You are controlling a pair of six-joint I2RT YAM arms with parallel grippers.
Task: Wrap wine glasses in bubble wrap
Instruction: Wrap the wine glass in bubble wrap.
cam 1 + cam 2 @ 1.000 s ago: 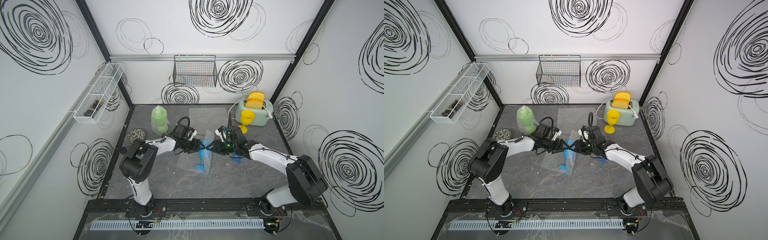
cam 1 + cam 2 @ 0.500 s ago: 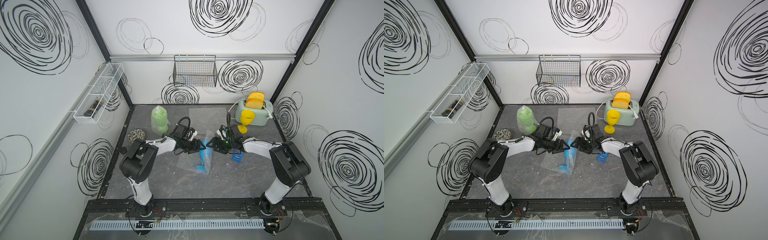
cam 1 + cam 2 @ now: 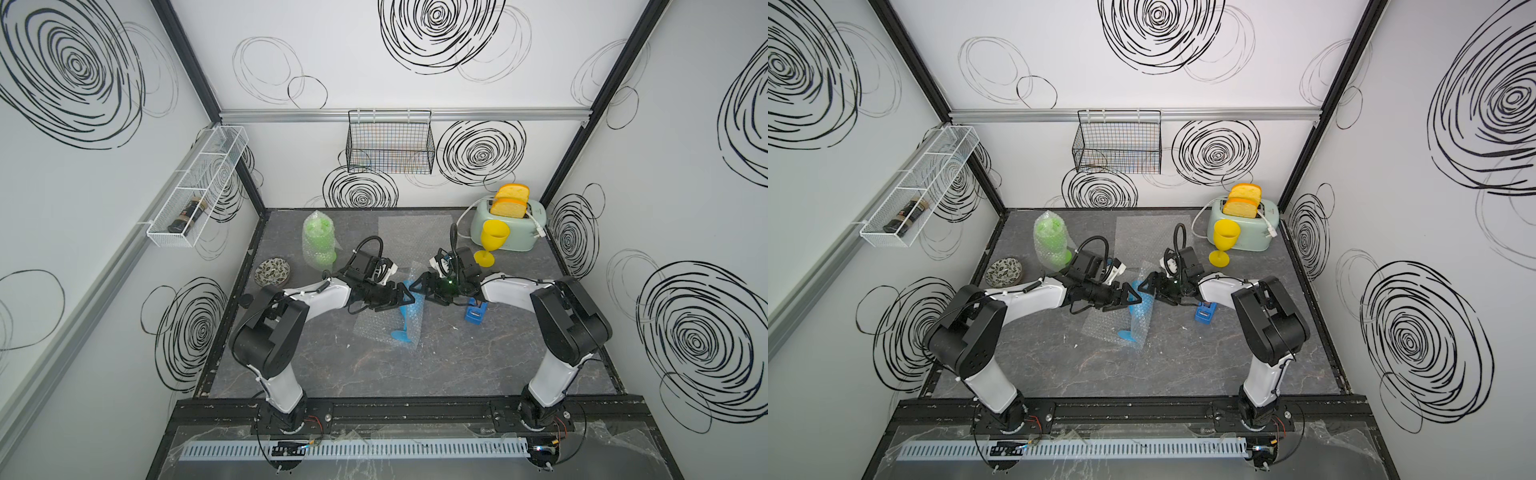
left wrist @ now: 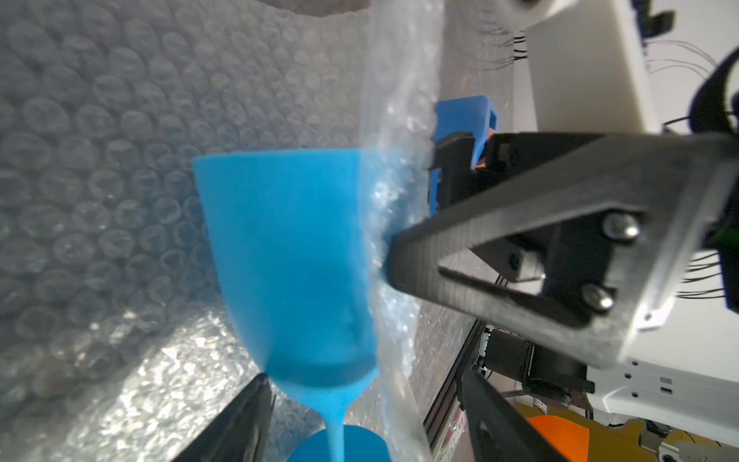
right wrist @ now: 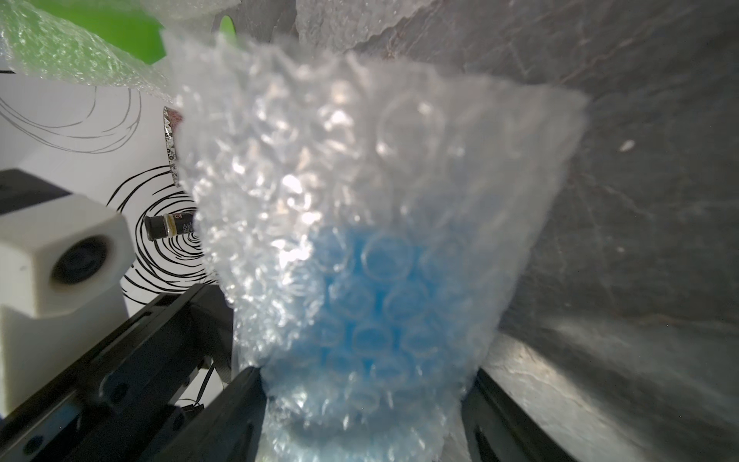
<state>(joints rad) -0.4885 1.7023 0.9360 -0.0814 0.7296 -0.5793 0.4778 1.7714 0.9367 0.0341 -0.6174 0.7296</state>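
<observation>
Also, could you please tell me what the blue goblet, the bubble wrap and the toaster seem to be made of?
Blue goblet: likely plastic, opaque and matte; even colour, no glassy reflections.
Bubble wrap: clear glossy plastic film; rows of round air pockets, bright glints.
Toaster: smooth mint casing, plastic or painted metal; cannot tell which.

- Both top views are lit brightly and evenly; only soft, pale shadows are cast on the grey tabletop [image 3: 415,374].
- In the left wrist view, the blue goblet [image 4: 288,248] is rendered slightly soft, and white glare is thrown back by the bubble wrap [image 4: 172,360].
- In the right wrist view, the bubble wrap is blurred and full of glints; the tabletop's veins can be made out.
</observation>
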